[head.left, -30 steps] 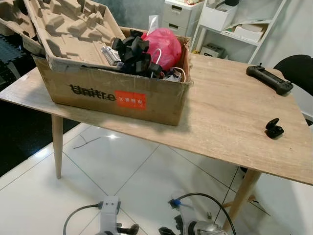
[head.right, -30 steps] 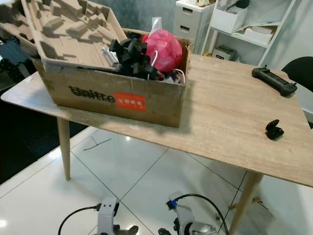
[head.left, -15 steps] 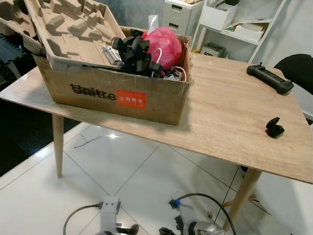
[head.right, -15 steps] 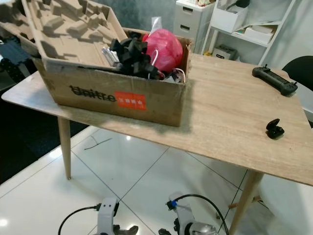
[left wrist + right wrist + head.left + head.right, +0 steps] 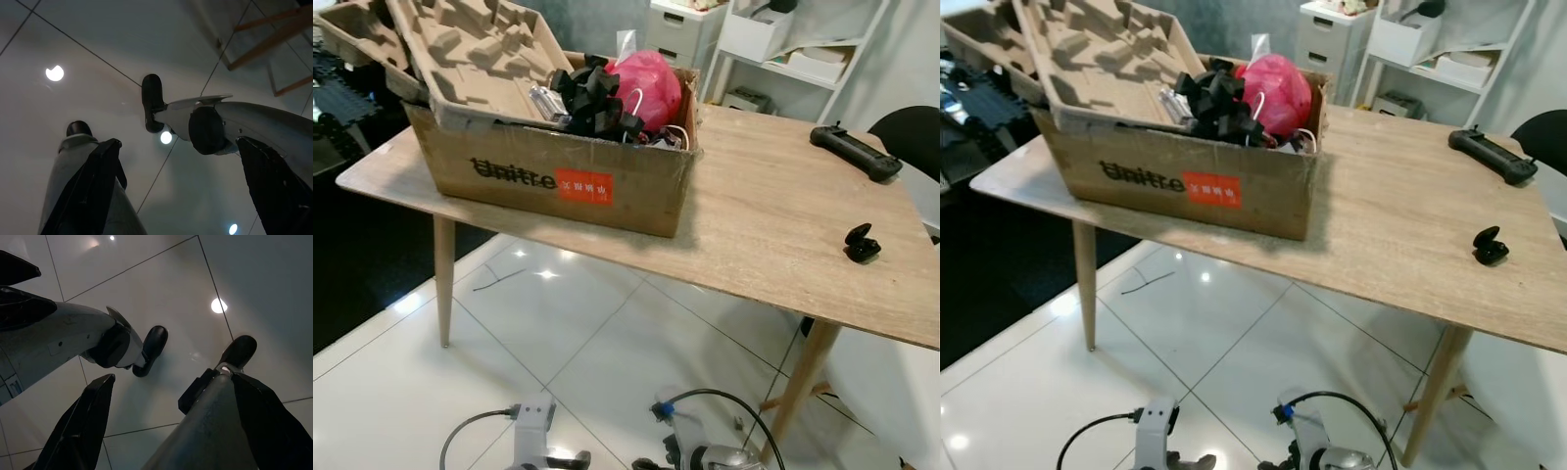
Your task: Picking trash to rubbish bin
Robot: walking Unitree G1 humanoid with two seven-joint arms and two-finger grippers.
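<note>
- Nothing is in hand, so the task looks barely begun; no rubbish bin can be made out, and a piece of trash must first be picked up.
- The left gripper (image 5: 186,191) hangs low over the white tiled floor (image 5: 587,343), fingers spread apart and empty; the right gripper (image 5: 166,431) does the same.
- The likely trash sits in a cardboard box (image 5: 558,181) on the wooden table (image 5: 773,225): a pink bag (image 5: 651,88), black foam pieces (image 5: 597,93) and a moulded pulp tray (image 5: 475,54) leaning out of its left end.
- Well apart on the table lie a small black case (image 5: 860,242) and a black controller (image 5: 855,154).
</note>
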